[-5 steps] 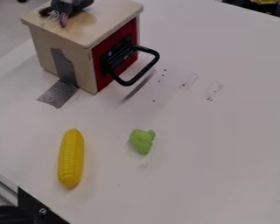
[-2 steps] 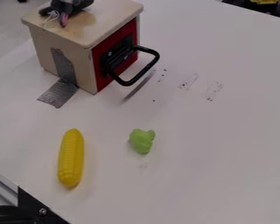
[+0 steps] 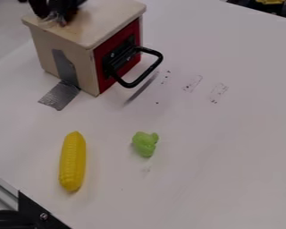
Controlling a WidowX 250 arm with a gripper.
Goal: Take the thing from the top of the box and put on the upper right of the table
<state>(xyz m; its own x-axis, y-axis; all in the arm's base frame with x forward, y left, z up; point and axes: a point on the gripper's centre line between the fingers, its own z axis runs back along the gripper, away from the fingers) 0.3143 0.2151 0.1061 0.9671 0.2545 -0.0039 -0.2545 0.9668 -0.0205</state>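
At the top left edge of the camera view, the black gripper [image 3: 43,8] is down at the top of the wooden box, right at the small dark grey thing [image 3: 63,19]. Dark shapes overlap there, so whether it holds the thing is unclear. Pale strands show beside the thing, near the box top's left corner. The box [image 3: 107,18] has a light wood top and side and a red front with a black handle. The white table [image 3: 229,53] extends to the upper right.
A yellow corn cob [image 3: 73,161] lies at lower left, with a green toy piece [image 3: 145,144] to its right. The black handle [image 3: 151,69] juts out from the box front. Grey tape [image 3: 60,95] runs from box to table.
The gripper has come into view at the top left, over the dark thing on the box. The box, the corn and the green piece have stayed in place.
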